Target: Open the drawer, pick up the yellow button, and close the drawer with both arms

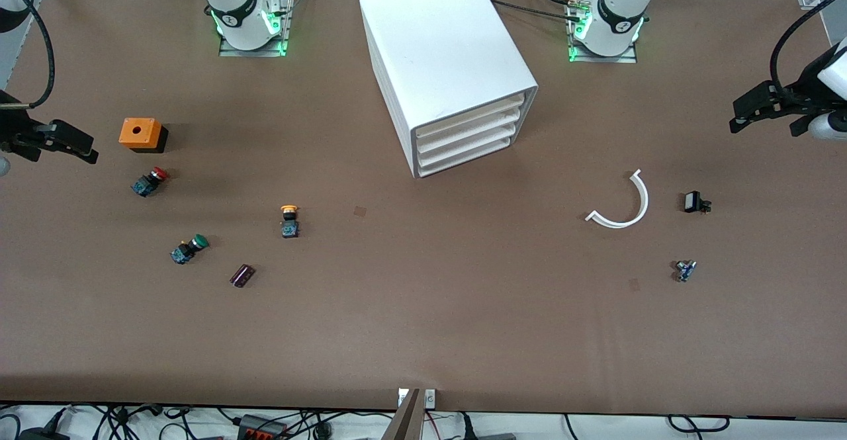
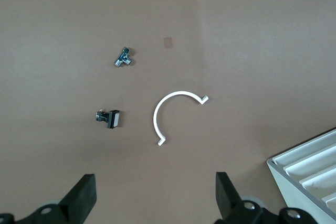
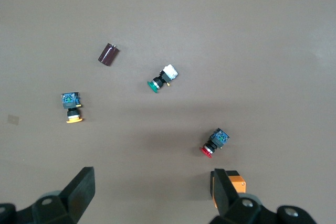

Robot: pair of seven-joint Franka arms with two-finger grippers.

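Observation:
The white cabinet (image 1: pixel 446 56) stands at the middle of the table with all four trays pushed in. The drawer (image 1: pixel 471 117) is its top tray and is shut; a corner of the cabinet shows in the left wrist view (image 2: pixel 310 169). The yellow-capped button (image 1: pixel 289 220) lies on the table, nearer to the front camera than the cabinet and toward the right arm's end; it also shows in the right wrist view (image 3: pixel 72 108). My left gripper (image 1: pixel 754 112) (image 2: pixel 156 192) is open and empty over the left arm's end. My right gripper (image 1: pixel 66 142) (image 3: pixel 152 187) is open and empty beside the orange box.
Toward the right arm's end lie an orange box (image 1: pixel 140 134), a red-capped button (image 1: pixel 149 181), a green-capped button (image 1: pixel 188 249) and a dark cylinder (image 1: pixel 242 275). Toward the left arm's end lie a white curved piece (image 1: pixel 625 205), a small black part (image 1: pixel 695 202) and a small blue part (image 1: pixel 685 270).

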